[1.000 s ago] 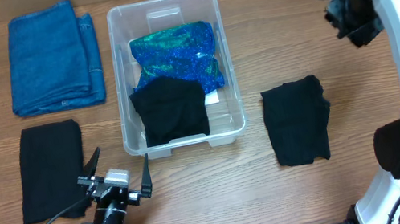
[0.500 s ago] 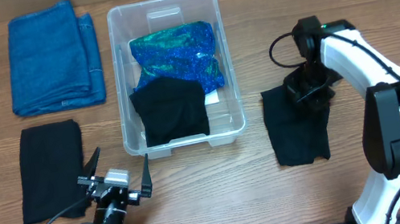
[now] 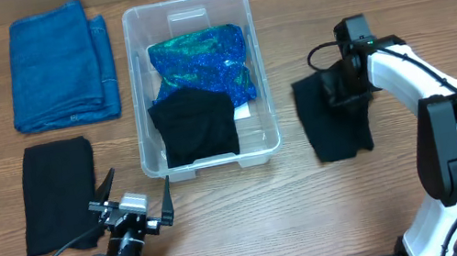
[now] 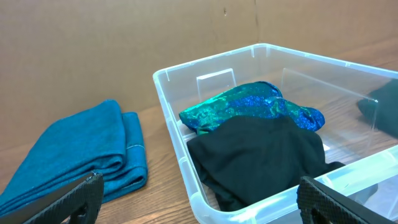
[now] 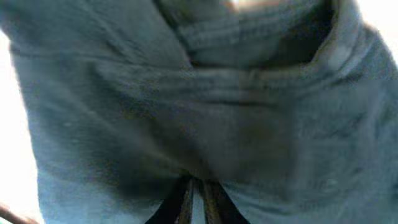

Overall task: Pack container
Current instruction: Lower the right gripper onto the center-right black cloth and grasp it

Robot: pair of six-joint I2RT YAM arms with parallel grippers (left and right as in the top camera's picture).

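Right of the container (image 3: 260,67), the right tool (image 3: 345,90) sits low on a black cloth (image 3: 334,134) lying on the counter (image 3: 227,230). In the wrist view its fingers (image 5: 186,196) stand almost together with a gathered fold running into them, so I judge it clamped on that cloth. The hold looks to be a thin pinch near one edge. On a lift the fold could slide out, or the rest could fall open and hang long. A hanging tail might then catch the container's rim, drape over the wall instead of dropping inside, or nudge the light bin sideways. Room inside is also tight: a sequin cloth (image 3: 198,59) and a black piece (image 3: 196,126) cover most of the floor, so a loose drop may pile up above the rim. The container lies to the left of the right tool, near but apart, with a narrow strip of bare counter between its wall and the cloth. The left tool (image 3: 135,195) rests in front of the container, jaws spread and holding nothing.
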